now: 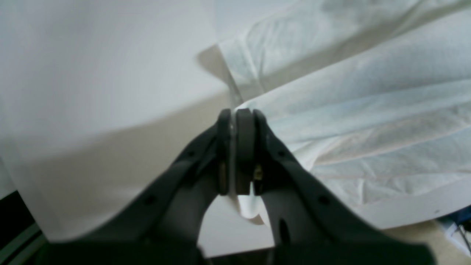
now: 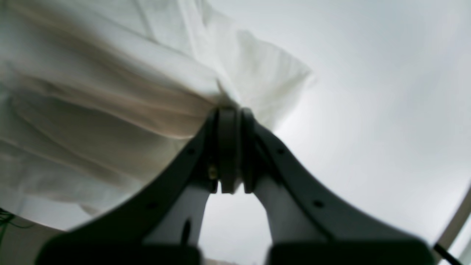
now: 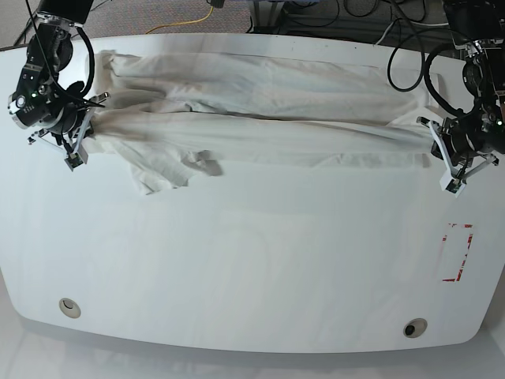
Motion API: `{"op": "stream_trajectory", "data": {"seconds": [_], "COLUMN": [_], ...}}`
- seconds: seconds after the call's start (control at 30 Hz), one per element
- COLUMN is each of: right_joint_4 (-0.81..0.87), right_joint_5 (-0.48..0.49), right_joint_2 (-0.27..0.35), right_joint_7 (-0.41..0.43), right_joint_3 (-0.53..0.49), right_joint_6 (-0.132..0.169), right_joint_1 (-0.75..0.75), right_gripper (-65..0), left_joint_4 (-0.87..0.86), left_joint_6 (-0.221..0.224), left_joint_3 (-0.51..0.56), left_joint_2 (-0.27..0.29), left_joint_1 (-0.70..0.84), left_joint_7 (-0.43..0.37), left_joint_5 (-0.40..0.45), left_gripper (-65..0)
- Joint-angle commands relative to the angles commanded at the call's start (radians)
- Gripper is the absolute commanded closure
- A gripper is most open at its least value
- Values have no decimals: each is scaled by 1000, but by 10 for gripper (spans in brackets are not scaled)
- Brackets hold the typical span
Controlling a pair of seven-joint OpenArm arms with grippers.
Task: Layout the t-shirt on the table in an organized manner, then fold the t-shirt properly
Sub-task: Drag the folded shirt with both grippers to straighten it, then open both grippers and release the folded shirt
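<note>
T-shirt: the white t-shirt (image 3: 260, 118) lay stretched in a long, wrinkled band across the far part of the counter, running nearly from the left edge to the right edge, plain side showing, with a loose flap bunched toward the near left.
Left claw: the left claw (image 1: 237, 114), at the scene's right end of the garment, was pressed closed on a thin fold of the fabric.
Right claw: the right claw (image 2: 230, 110), at the scene's left end, was clamped tight on a gathered corner of cloth.
Counter: the glossy white counter (image 3: 252, 268) carried a red-outlined rectangle (image 3: 457, 253) at near right and two round grommet holes (image 3: 69, 307) along the near edge.
</note>
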Motion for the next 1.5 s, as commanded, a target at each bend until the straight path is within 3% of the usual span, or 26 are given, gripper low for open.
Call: {"op": "stream_trajectory", "data": {"seconds": [0.43,0.5,0.73,0.83,1.0,1.17,1.5], "right_joint_4": [-44,-64,-74,-71,-69,-20,133], "right_joint_5": [-2,-2,-3,-3,-3,-3,43], "right_joint_2": [0,0,6,17,41,64,41], "right_joint_7": [51,54,54,54,54,54,49], "right_joint_3": [-61,-61,-55,-55,-55,-32,31], "right_joint_6": [0,0,0,0,0,0,0], "right_joint_1": [-35,-35,-35,-34,-32,-18,20], "right_gripper": [-16,-60,-247,-314,-419,-490,-499], "left_joint_4": [-6,-6,-5,-5,-5,-5,2], "left_joint_6": [0,0,8,8,5,2,-2], "left_joint_3": [3,21,34,35,44,49,44], "left_joint_2": [-6,-8,-11,-18,-18,-26,-46], "left_joint_1": [11,11,28,29,23,20,-63], "left_joint_7": [0,0,2,2,2,2,3], "left_joint_5": [0,0,2,32,132,155,150], "left_gripper": [-10,-57,-314,-369,-378,-378,-378]}}
